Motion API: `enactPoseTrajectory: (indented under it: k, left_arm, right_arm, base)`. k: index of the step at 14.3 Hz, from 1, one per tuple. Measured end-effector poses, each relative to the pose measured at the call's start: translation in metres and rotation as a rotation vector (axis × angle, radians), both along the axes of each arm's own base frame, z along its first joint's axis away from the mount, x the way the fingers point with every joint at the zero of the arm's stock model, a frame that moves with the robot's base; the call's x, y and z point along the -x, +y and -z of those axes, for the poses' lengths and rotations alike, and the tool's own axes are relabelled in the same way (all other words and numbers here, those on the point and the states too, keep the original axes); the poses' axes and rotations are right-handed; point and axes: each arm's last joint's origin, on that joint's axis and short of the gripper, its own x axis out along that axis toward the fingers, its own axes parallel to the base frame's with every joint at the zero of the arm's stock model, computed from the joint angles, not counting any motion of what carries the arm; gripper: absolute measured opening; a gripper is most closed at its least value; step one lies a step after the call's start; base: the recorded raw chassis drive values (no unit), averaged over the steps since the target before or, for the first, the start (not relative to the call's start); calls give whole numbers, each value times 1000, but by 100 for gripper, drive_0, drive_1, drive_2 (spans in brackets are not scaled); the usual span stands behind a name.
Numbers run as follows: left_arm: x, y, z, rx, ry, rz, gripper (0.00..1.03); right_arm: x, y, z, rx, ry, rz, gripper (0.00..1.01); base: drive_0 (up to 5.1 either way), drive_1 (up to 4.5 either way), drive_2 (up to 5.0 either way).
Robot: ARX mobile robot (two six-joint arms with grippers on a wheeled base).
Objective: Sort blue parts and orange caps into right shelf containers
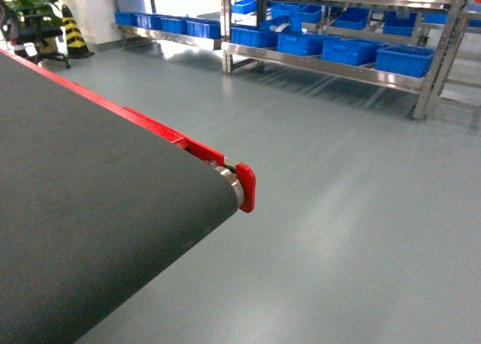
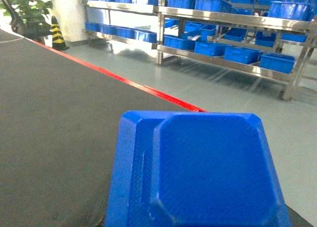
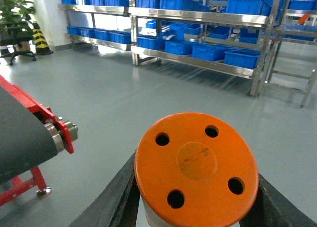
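Note:
A blue part (image 2: 198, 172), a moulded tray-like piece with cut corners, fills the lower left wrist view, held close over the dark belt (image 2: 54, 128). It hides my left gripper's fingers. An orange cap (image 3: 195, 162) with holes in its flat top sits in my right gripper (image 3: 195, 197), whose black fingers (image 3: 119, 199) press on both its sides above the grey floor. The right shelf containers, blue crates (image 1: 404, 60), stand far off on the steel shelf (image 1: 323, 64). Neither gripper shows in the head view.
The dark conveyor belt (image 1: 90, 209) ends at a roller with a red bracket (image 1: 246, 186). Grey floor (image 1: 353, 209) lies between it and the shelves. A yellow-black cone (image 1: 74, 32), a chair (image 1: 37, 36) and a plant stand at the back left.

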Motion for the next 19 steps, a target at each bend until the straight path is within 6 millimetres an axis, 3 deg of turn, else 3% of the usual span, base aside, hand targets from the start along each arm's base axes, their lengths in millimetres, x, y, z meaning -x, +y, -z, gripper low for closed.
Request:
enactPoseTrajectory:
  k: [19]
  left_arm:
    - [0,0,0,0,0,0,42]
  right_arm:
    - [0,0,0,0,0,0,46]
  base:
    - [-161,-161,-161]
